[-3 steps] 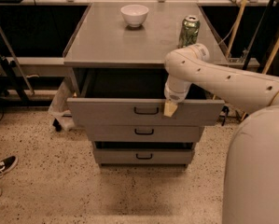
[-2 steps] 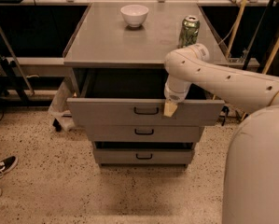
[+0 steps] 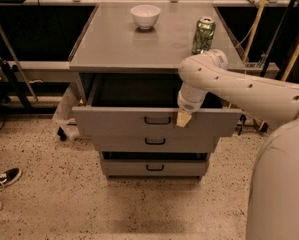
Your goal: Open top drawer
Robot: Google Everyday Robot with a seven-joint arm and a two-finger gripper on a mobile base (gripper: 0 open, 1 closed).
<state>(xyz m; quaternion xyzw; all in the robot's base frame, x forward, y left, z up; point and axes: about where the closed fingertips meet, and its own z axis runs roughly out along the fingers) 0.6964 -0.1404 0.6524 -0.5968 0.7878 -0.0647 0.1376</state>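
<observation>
The top drawer [image 3: 124, 122] is the widest grey drawer of the cabinet. It stands pulled out, and its dark tray shows behind the front panel. Its small black loop handle [image 3: 157, 120] sits mid-front. My gripper [image 3: 183, 118] hangs from the white arm in front of the drawer's front panel, just right of the handle, with a tan fingertip pointing down. Two narrower grey drawers [image 3: 154, 142] sit below, the middle one pushed in, the bottom one slightly pulled out.
A white bowl [image 3: 145, 16] and a green can [image 3: 203, 35] stand on the grey cabinet top [image 3: 114, 44]. My white arm and body fill the right side. Dark shoes [image 3: 3, 179] lie on the speckled floor at left. Shelving and cables stand behind.
</observation>
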